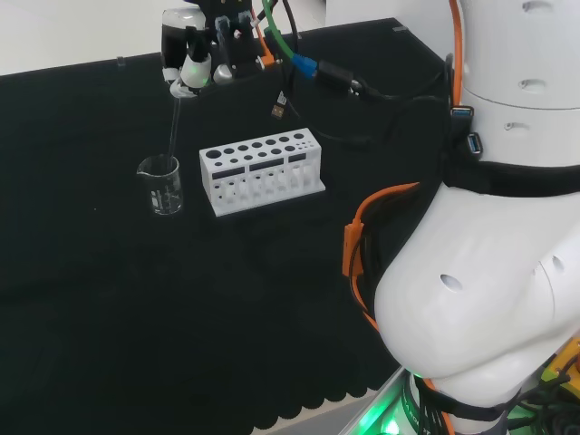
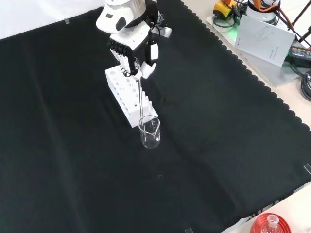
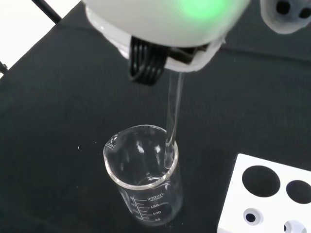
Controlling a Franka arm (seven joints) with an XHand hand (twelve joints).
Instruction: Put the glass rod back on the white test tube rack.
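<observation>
robot hand [image 2: 131, 56] clamped on glass rod [image 2: 141, 99], rod hanging below fingers. lower tip inside beaker [image 2: 149, 132], just beside white rack [image 2: 129, 94].

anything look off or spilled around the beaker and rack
Nothing stands out. The beaker stands upright beside the white test tube rack, no spill on the cloth. The hand holds the glass rod, its lower end still inside the beaker.
</observation>
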